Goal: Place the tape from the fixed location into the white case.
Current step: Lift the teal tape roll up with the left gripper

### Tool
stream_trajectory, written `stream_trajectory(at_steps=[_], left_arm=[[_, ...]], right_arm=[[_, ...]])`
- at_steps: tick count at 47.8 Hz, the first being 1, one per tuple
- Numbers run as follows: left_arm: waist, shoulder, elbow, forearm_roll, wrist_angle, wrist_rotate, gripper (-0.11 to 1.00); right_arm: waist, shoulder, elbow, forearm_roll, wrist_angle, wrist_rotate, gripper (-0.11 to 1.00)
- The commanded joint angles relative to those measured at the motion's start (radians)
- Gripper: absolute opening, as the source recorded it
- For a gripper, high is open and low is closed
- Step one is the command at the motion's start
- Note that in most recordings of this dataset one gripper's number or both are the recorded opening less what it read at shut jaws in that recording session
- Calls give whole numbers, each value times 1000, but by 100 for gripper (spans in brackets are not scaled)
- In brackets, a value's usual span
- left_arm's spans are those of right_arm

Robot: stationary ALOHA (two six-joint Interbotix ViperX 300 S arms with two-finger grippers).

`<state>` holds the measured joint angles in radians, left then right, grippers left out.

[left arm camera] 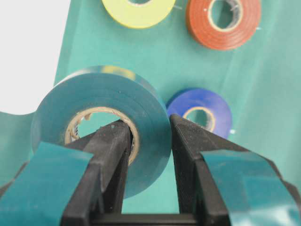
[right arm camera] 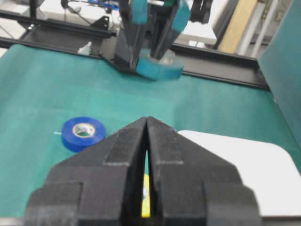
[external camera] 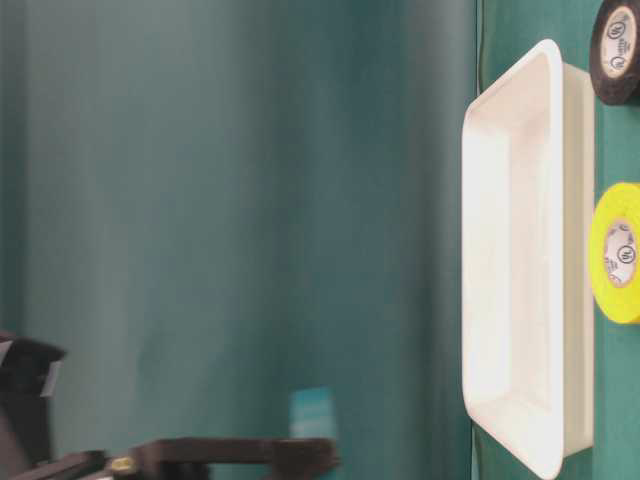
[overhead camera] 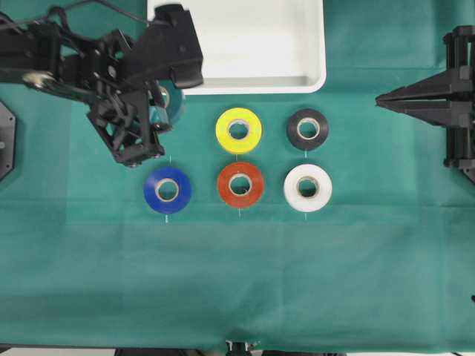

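The teal tape point(left arm camera: 101, 101) is held in my left gripper point(left arm camera: 148, 127), one finger inside its pale core and the other against its outer face. In the overhead view the tape point(overhead camera: 177, 105) shows under the left gripper point(overhead camera: 163, 111), just off the front left corner of the white case point(overhead camera: 245, 44). In the right wrist view the tape point(right arm camera: 160, 68) hangs above the cloth. The white case also shows in the left wrist view point(left arm camera: 28, 47) and lies open and bare inside. My right gripper point(overhead camera: 380, 98) is shut and empty at the right edge, also seen in its own wrist view point(right arm camera: 147, 120).
On the green cloth lie a yellow roll point(overhead camera: 238, 130), a black roll point(overhead camera: 307, 129), a royal-blue roll point(overhead camera: 167, 190), a red roll point(overhead camera: 240, 185) and a white roll point(overhead camera: 307, 188). The royal-blue roll point(left arm camera: 202, 110) lies just below the held tape.
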<state>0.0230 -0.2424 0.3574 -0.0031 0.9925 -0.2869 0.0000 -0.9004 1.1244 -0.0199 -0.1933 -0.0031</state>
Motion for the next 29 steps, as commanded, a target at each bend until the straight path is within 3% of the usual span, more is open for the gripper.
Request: stream_trajectory(at_steps=[1,29], left_arm=[[-2,-41,-52,6,34,3,22],[-2,-61,-103,8,115,5,22]], right_arm=[[0,5,-31,0,-3,-2,0],[0,6,-32,-2,-3,-2,0]])
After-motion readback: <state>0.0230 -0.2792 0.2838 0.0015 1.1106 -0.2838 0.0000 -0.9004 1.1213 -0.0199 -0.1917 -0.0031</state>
